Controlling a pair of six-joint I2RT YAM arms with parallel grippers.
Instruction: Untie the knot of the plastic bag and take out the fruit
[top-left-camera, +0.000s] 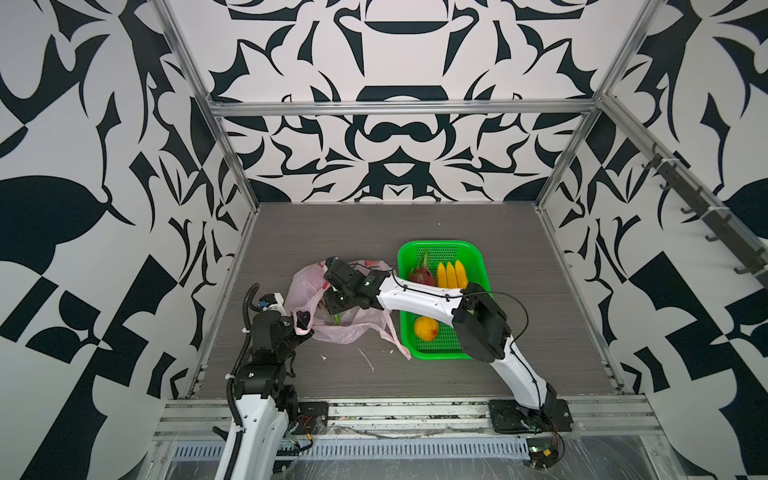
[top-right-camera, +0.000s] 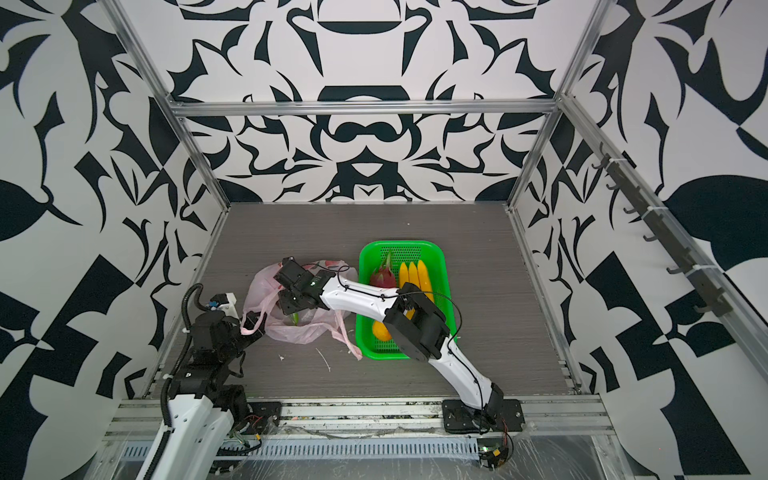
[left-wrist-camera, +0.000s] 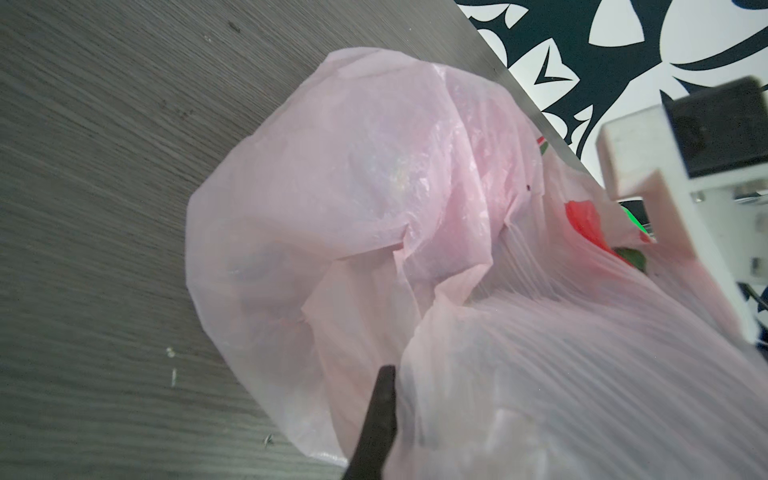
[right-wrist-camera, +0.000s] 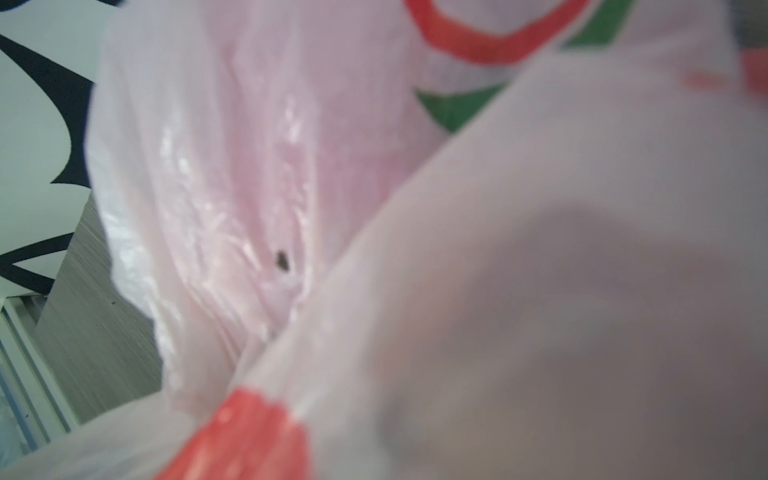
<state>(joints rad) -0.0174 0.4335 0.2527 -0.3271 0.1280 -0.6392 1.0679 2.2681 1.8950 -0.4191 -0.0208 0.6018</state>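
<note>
- In both top views the plastic bag (top-left-camera: 345, 334) lies at nine o'clock of the green basket (top-left-camera: 436, 244), which holds bananas (top-left-camera: 451, 274).
- At the bag's eight o'clock edge, the left gripper (top-left-camera: 304, 328) clamps the film tight.
- The right gripper (top-left-camera: 334, 309) dips inside the bag; its wrist view shows mostly blurred film, so I cannot tell its jaw spread.

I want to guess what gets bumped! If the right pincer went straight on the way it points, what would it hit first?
Most likely the pink plastic bag: the right pincer points down into it, and film fills most of its wrist view. What lies behind is unclear.
</note>
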